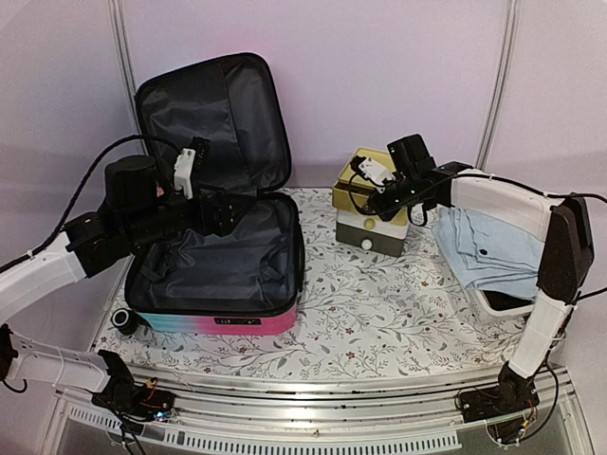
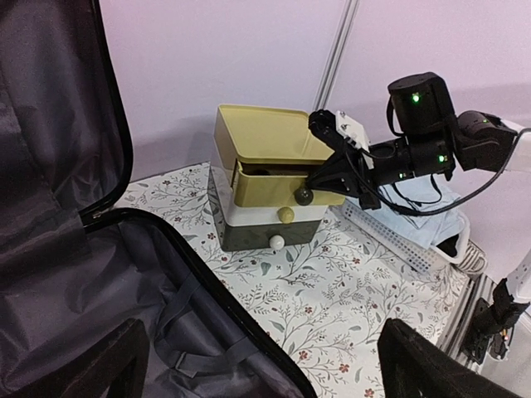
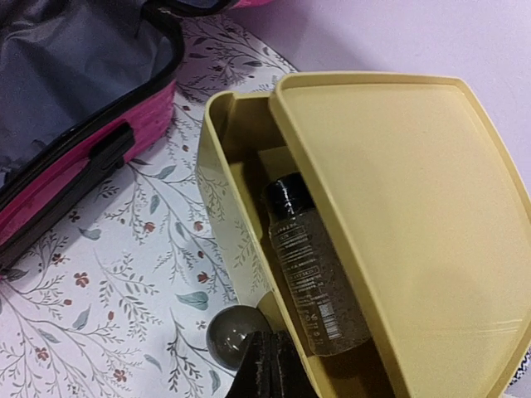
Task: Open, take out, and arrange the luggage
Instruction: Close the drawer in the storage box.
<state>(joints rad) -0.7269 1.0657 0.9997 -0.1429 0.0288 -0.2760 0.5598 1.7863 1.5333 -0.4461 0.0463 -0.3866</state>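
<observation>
Pink luggage (image 1: 237,275) lies open by the left edge of the table (image 1: 379,313) — left gripper (image 1: 228,213) just above, gaping, empty; right gripper (image 2: 319,186) pinched shut.

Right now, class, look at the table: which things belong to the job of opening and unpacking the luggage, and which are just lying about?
Job in hand:
luggage, lid open
left gripper, open over it
right gripper, shut
drawer box, the right gripper at its front
bottle in its open top drawer

Lying about:
white mesh basket
blue clothes on the basket
</observation>
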